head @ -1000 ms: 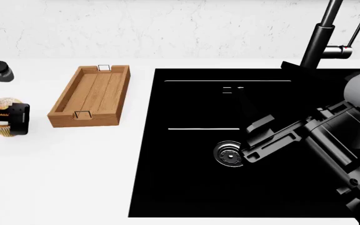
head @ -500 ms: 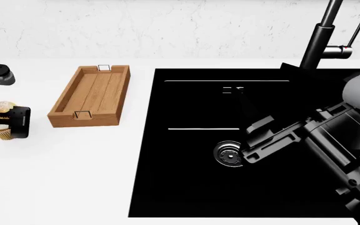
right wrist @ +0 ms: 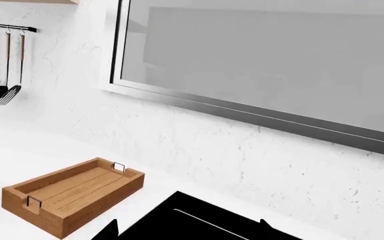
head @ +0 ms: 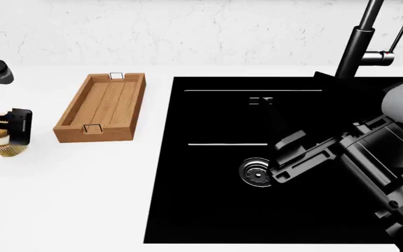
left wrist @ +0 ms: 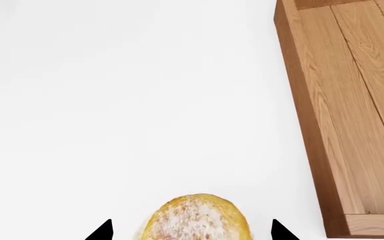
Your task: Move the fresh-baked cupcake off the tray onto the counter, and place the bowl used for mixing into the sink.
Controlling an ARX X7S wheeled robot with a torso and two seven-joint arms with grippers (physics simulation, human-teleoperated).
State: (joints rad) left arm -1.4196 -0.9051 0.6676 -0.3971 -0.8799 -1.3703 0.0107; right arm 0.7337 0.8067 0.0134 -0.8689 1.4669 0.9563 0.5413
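Two claws up. Right claw (head: 280,157) hangs over the sink (head: 209,210), fingers spread, empty. Left claw (head: 6,127) is open around the cupcake (head: 2,147) on the white desk (head: 69,199), just left of the tray (head: 103,107), clear of it. Bowl not visible. Faucet (head: 359,39) stands behind the basin.

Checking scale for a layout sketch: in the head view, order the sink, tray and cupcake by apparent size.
1. sink, by far the largest.
2. tray.
3. cupcake, smallest, partly hidden by the left tool.
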